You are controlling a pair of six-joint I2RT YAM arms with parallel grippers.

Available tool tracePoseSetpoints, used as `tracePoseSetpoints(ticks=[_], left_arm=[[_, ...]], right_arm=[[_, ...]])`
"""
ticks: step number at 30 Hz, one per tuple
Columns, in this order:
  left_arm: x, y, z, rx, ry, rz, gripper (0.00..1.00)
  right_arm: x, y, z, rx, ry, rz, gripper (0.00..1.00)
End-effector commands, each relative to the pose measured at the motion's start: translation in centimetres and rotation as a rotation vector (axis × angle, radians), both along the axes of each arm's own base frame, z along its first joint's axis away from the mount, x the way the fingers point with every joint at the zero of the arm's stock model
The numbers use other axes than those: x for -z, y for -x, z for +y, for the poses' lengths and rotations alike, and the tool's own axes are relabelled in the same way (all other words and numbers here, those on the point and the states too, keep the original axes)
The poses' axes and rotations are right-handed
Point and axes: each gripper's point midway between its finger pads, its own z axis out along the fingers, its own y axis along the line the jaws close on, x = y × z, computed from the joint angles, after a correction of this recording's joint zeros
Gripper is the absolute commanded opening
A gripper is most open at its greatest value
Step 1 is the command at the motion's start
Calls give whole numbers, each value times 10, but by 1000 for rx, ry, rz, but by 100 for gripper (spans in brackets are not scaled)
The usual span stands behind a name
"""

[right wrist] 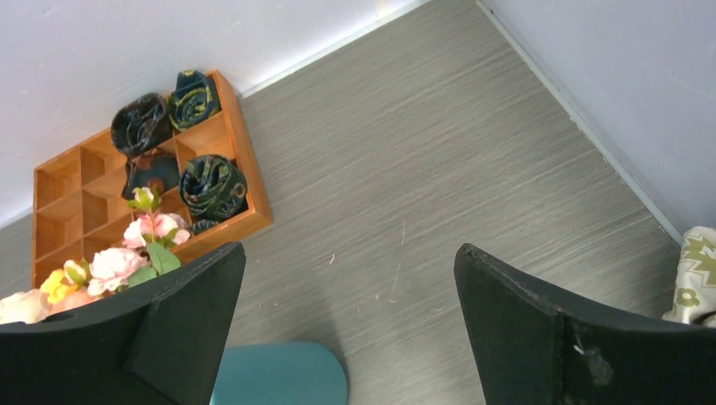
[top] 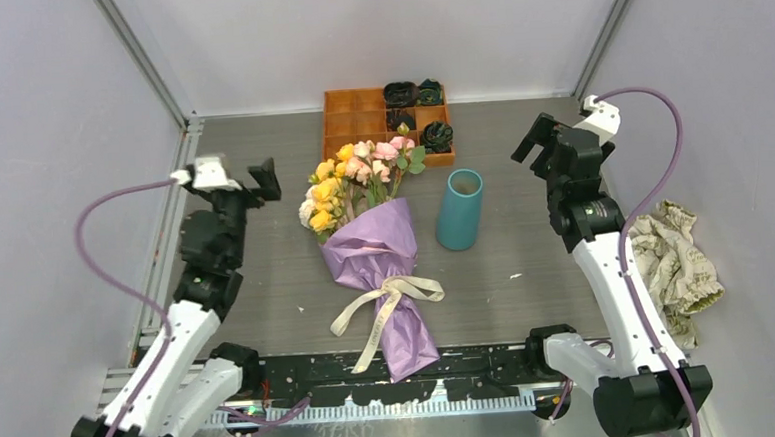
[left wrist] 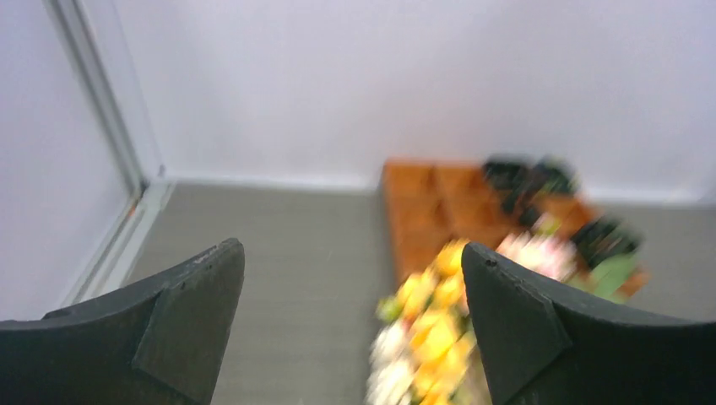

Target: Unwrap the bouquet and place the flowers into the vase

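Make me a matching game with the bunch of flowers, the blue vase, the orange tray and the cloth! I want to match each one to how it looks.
Things:
1. bouquet
2. vase
3. orange compartment tray
4. patterned cloth

How it looks:
A. crumpled up, far over on the right
B. standing upright, teal
C. lying flat, wrapped in purple paper
D. farthest back, split into little squares

Right pairs: 1-C, 2-B, 3-D, 4-A.

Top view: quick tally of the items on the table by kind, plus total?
Bouquet: 1
Vase: 1
Orange tray: 1
Dark rosettes: 4
Patterned cloth: 1
Total: 8
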Motion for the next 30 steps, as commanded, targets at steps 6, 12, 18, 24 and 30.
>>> tracePoseSetpoints(ticks=[6, 12, 18, 24, 30], left_arm=[[-214, 88, -43, 408, 491, -267, 100], [-311, 179, -71, 801, 510, -532, 100], [-354, 240, -97, 1034, 272, -513, 100], [-337, 181, -66, 705, 422, -303, 98], [-277, 123, 7, 152, 382, -54, 91]], right_arm=[[-129, 19, 22, -106, -124, -284, 99], [-226, 47, 78, -433, -260, -623, 99], [-275, 42, 155, -814, -435, -548, 99], [-235, 70, 283, -1037, -213, -326, 99], [-143, 114, 396, -1118, 173, -72, 100]])
